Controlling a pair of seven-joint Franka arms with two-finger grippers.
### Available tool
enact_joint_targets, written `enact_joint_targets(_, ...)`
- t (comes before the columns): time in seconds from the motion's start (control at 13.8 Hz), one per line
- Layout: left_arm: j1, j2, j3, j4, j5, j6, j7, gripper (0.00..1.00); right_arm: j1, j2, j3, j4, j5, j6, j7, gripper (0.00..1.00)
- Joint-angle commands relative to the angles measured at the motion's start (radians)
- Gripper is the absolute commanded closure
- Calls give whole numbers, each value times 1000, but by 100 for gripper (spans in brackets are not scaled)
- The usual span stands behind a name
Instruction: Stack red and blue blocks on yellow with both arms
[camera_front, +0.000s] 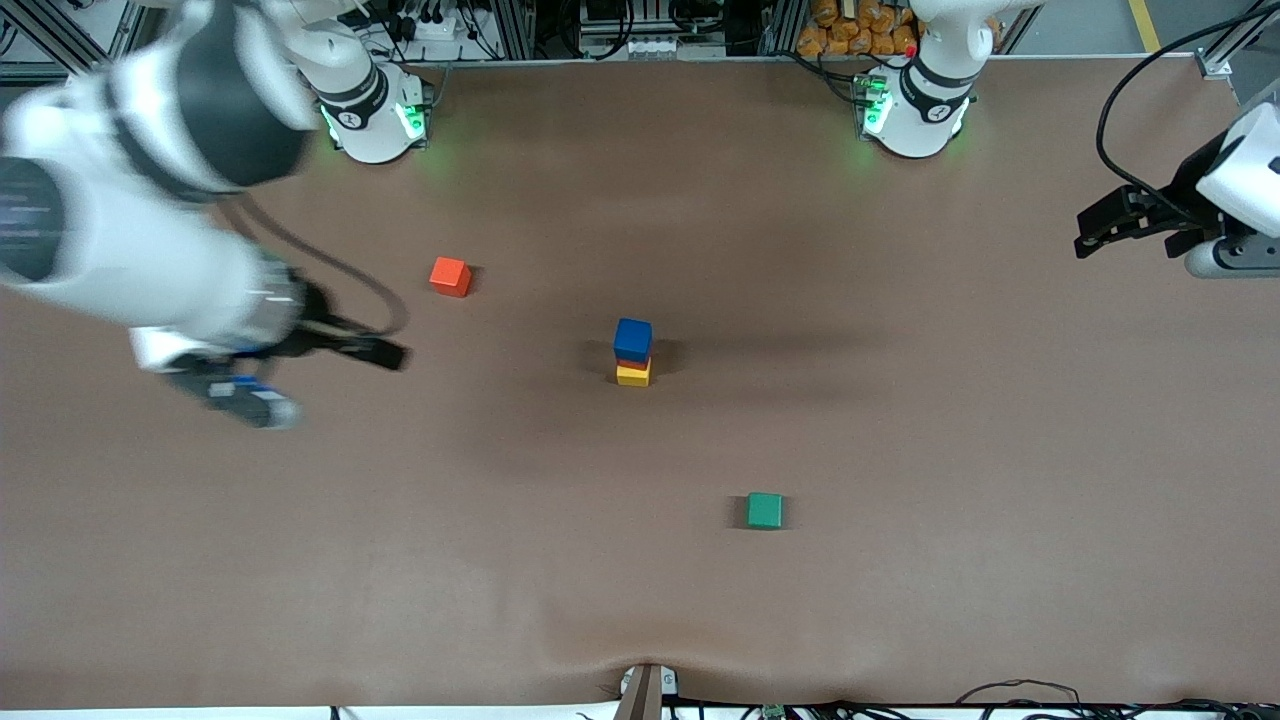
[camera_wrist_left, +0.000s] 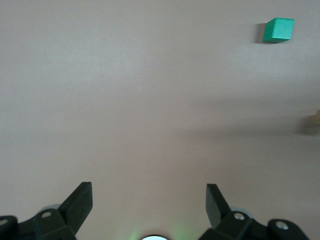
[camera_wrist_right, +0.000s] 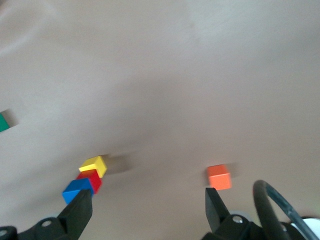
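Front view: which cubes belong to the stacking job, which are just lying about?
Job:
- deep blue matte cube, top of stack
- crimson red matte cube, middle
- bright yellow matte cube, bottom

Lying about:
- orange-red matte cube, toward the right arm's end
- green matte cube, nearest the front camera

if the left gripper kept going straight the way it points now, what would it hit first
Probably nothing but bare table. The left gripper is open and empty, and its line looks free; the green cube sits well off to one side. Depth is hard to judge.
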Motion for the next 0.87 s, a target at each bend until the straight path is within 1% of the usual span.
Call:
enact_joint_targets(0.0, 9, -36, -6, -29, 17, -4, -1, 0, -148, -31, 46, -3, 11, -20, -130, 0)
enact_joint_targets(0.15, 9, -34, -8, -27, 8, -4, -11, 0, -266, -38, 77, 3, 5, -61, -315, 0)
enact_joint_targets(0.22, 11, -27, -3, -18, 4, -7, 6, 0, -294, -47, 78, 3, 4, -63, -402, 0)
enact_joint_targets(0.29, 11, -22, -2, -15, 4, -7, 8, 0, -298, -57, 77, 3, -9, -64, -449, 0)
enact_joint_targets(0.51, 12, -19, 4, -4, 14, -7, 9, 0, -308, -94, 78, 5, -140, -68, -474, 0)
enact_joint_targets(0.58, 12, -19, 4, -4, 14, -7, 9, 0, -327, -96, 80, 14, -141, -77, -500, 0)
enact_joint_targets(0.73, 14, -19, 6, -4, 16, -7, 9, 0, -321, -104, 77, 68, -153, -101, -504, 0)
enact_joint_targets(0.8, 20, -19, 7, -3, 16, -7, 11, 0, -331, -108, 80, 69, -138, -139, -496, 0)
